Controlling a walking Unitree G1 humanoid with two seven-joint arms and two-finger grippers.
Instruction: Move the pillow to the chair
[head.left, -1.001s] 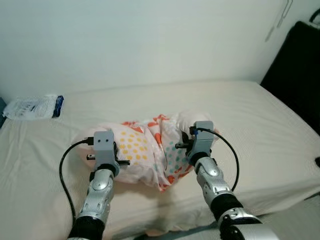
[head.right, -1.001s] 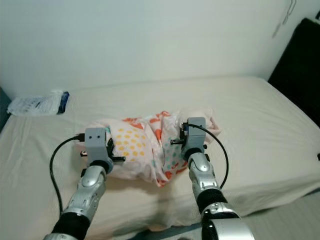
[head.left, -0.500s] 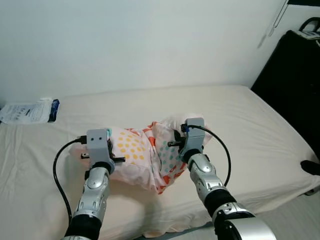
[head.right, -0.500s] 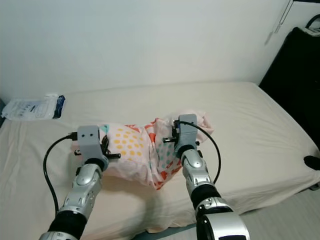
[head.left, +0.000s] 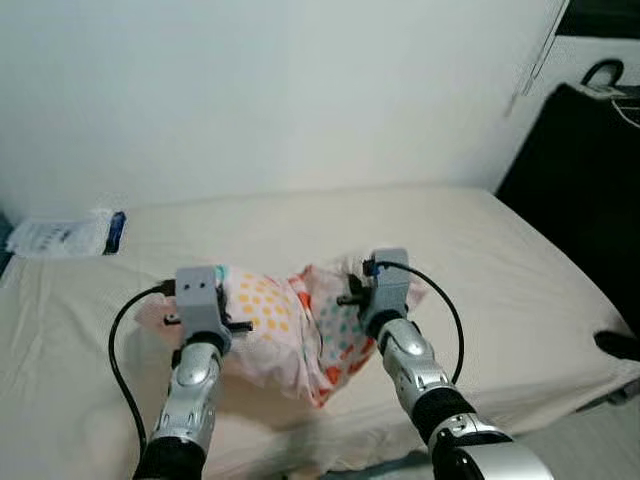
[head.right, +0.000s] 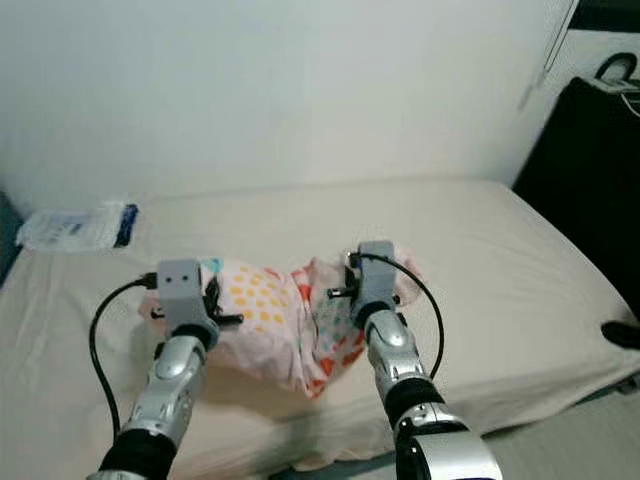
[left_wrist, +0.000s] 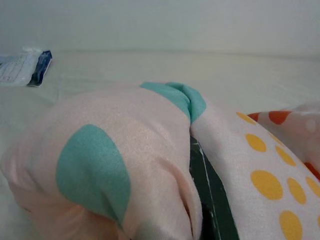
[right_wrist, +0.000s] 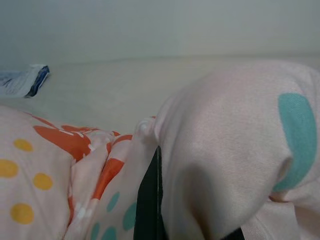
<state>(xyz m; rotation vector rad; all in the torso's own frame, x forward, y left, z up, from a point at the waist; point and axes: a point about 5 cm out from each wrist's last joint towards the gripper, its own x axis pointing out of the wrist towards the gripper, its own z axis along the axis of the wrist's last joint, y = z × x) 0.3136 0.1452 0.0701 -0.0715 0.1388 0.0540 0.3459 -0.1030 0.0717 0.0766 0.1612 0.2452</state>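
- Pillow (head.left: 290, 325) bunched and sagging between the two arms, above the near middle of the bed (head.left: 500, 250).
- Left tool (left_wrist: 207, 200) pinching pillow cloth; right tool (right_wrist: 150, 200) pinching it too, fingers mostly buried.
- Bare mattress left, right and far; packet (head.left: 62, 233) far left.
- Dark furniture (head.left: 590, 190) right, cut off.

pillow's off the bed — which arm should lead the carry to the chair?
Neither clearly: the left gripper and right gripper each pinch one end of the pillow, which sags between them above the bed. No chair is identifiable, so direction cannot decide it.
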